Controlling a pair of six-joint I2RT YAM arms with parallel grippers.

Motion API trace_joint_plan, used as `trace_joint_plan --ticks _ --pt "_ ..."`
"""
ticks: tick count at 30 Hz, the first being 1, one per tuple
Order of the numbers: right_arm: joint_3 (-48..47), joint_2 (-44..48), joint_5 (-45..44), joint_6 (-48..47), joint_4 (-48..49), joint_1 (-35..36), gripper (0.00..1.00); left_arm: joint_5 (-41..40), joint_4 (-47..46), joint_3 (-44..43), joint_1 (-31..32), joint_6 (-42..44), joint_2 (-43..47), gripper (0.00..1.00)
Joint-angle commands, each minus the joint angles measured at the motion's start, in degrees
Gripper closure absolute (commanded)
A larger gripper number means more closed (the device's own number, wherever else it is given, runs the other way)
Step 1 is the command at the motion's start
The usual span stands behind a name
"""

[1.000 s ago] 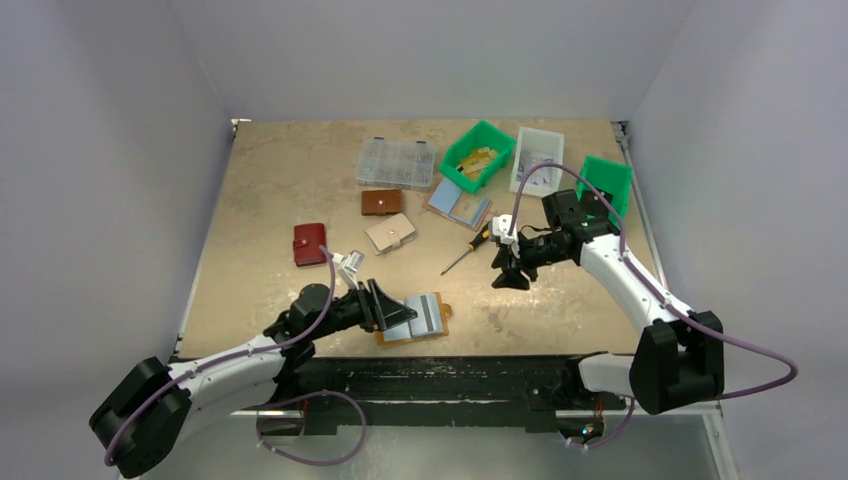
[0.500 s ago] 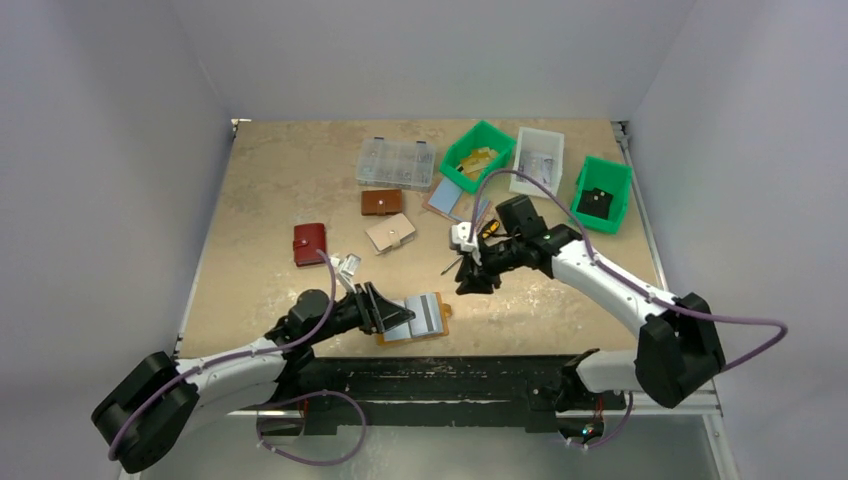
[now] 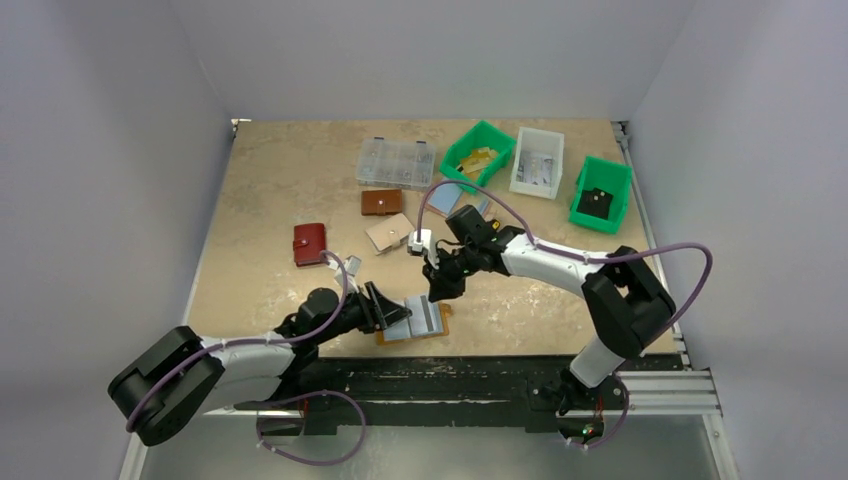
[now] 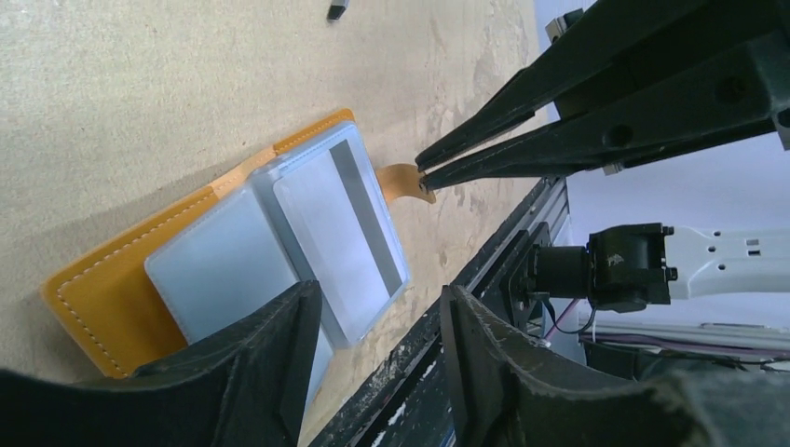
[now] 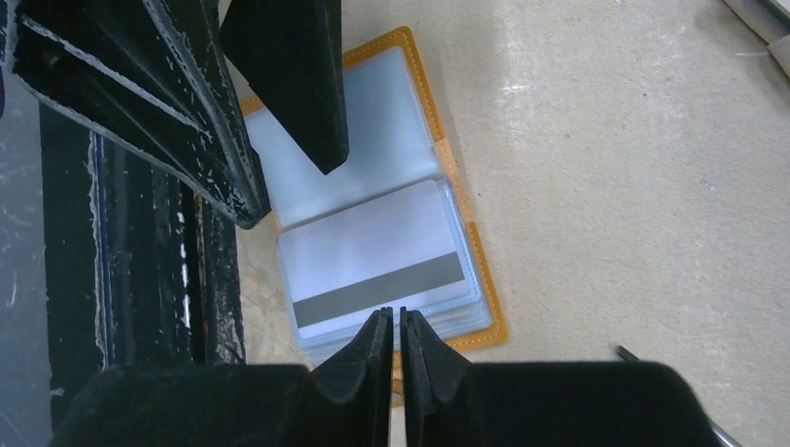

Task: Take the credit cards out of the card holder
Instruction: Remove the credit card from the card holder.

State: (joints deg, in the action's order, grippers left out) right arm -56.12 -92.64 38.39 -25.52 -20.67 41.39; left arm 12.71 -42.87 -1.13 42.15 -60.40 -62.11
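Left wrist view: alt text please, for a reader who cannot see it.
An open mustard card holder lies flat on the table, a grey-striped card in its clear sleeves. The right gripper, nearly shut, hovers above its snap tab; the left gripper stands open in the foreground.

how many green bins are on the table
2: one green bin at the back, right of the organizer box; the other green bin near the right edge, beyond the white bin. None seem hidden.

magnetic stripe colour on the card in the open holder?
Dark grey, on a pale whitish card; shows best in the right wrist view.
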Motion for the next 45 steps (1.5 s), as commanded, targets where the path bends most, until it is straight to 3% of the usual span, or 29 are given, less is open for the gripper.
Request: trace_joint_plan --ticks 1,11,18,31,45 --pt "-1.42 -1.77 -0.4 4.06 2.6 1.84 0.87 -2.41 -4.47 -0.76 0.23 0.86 -1.08 0.49" --pt "-3.37 -4.26 -3.51 1.37 -1.53 2.38 0.94 -1.92 -10.82 -0.29 0.3 -1.06 -5.79 0.51" --pt "-3.8 -3.39 -5.22 -2.47 -3.49 2.38 0.95 -2.66 -11.03 -1.38 0.36 -2.44 -11.46 0.5" --pt "-4.5 -7.29 -7.1 -1.1 -4.13 3.23 0.95 -2.34 -12.14 -2.82 0.5 -3.99 -17.75 0.5" --pt "-6.06 -9.66 -5.52 -1.22 -5.6 5.72 0.95 -1.83 -16.16 -2.74 0.68 -5.43 -21.73 0.69"
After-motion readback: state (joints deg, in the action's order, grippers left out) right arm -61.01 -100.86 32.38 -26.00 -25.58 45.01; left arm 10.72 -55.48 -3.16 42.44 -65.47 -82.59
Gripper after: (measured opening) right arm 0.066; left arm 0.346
